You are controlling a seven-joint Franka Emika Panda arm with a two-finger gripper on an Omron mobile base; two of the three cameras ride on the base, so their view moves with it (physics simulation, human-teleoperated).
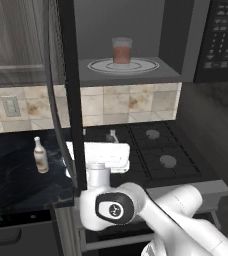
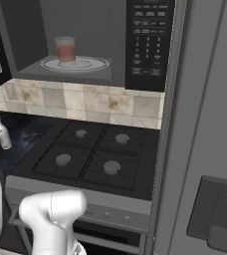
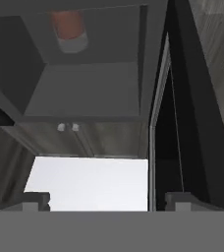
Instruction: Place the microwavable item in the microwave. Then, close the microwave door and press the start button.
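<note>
Large black over-range microwave sits above the stove, grey cavity exposed, vertical keypad strip on its right side. Wide black microwave door stands swung fully open, seen edge-on in the left base view as a dark vertical panel in front of the black marble counter.

White Franka arm rises from the lower right of the left base view, elbow folded low over the front edge of the black four-burner gas stove, the forearm running up toward the door's lower edge. Hand points upward: the hand view looks from below into the cavity and along the open door's edge.

Claw is spread, dark tips well apart, nothing between them.

Short clear glass tumbler with reddish-pink contents stands upright on the round glass turntable inside the microwave.

Slim white bottle with a narrow neck stands upright on the counter, left of the door.
</note>
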